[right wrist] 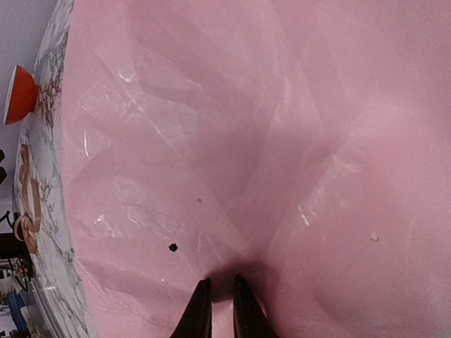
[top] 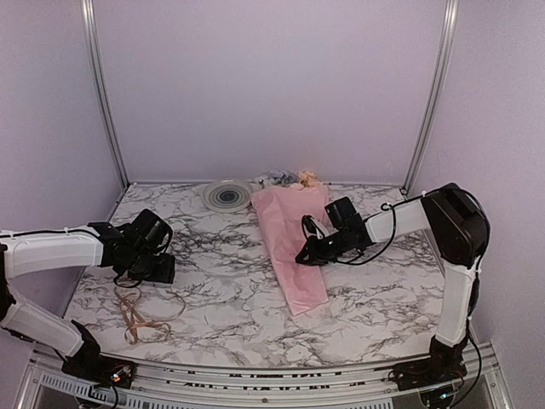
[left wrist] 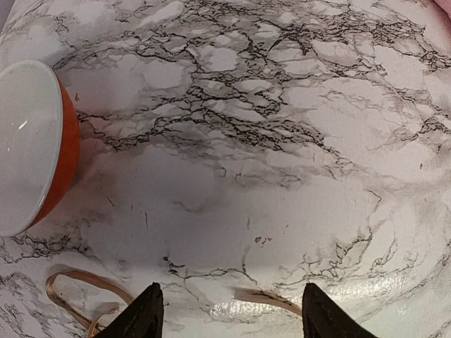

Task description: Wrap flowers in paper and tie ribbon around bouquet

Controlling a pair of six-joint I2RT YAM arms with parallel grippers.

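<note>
Top external — flowers (top: 294, 180) seemingly mostly inside paper (top: 294, 247)

no text, label, brand, number or sign can be read in any of the three views.
</note>
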